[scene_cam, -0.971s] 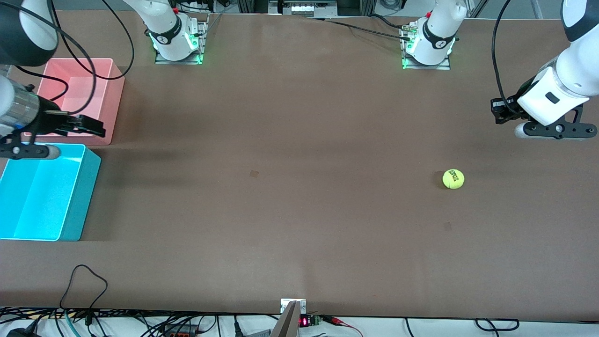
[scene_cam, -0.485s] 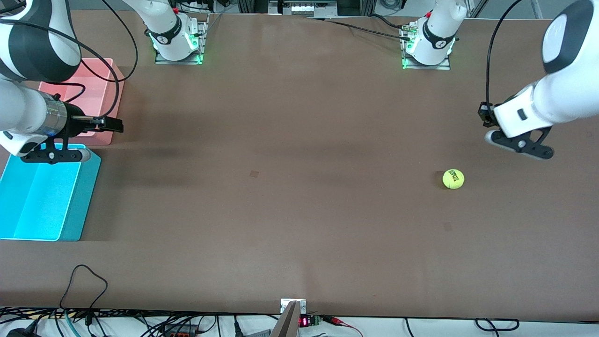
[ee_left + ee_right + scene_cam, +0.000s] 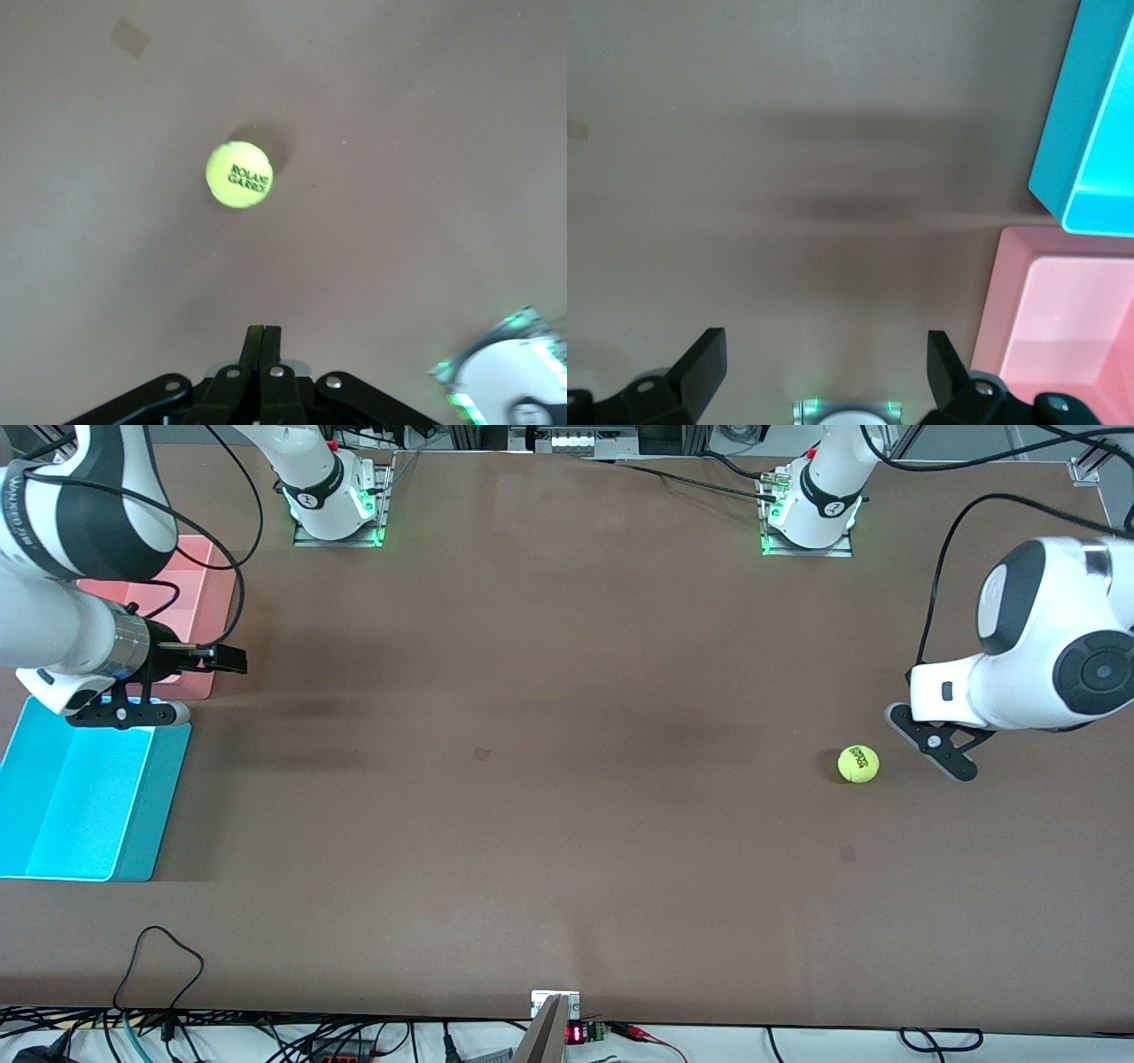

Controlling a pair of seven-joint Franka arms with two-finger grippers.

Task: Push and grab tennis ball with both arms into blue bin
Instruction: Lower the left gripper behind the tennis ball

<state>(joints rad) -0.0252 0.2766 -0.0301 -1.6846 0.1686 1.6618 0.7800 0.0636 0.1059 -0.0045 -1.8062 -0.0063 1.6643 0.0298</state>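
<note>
The tennis ball (image 3: 858, 763) lies on the brown table near the left arm's end; the left wrist view shows it (image 3: 239, 174) with its dark logo. My left gripper (image 3: 263, 341) is shut and empty, well above the table a short way from the ball. Its white wrist (image 3: 966, 691) is beside the ball, toward the left arm's end. My right gripper (image 3: 226, 658) is open and empty (image 3: 824, 363), over the table beside the bins. The blue bin (image 3: 168, 779) stands at the right arm's end and is empty; one corner of it (image 3: 1081, 115) shows in the right wrist view.
A pink bin (image 3: 213, 584) stands next to the blue bin, farther from the front camera, also in the right wrist view (image 3: 1010, 292). The arm bases (image 3: 337, 505) (image 3: 808, 509) stand along the table's back edge. Cables (image 3: 159, 957) lie at the front edge.
My left arm has swung down and in toward the ball, its wrist now close beside it. My right gripper has shifted a little from over the bins toward the table's middle. The ball has not moved.
</note>
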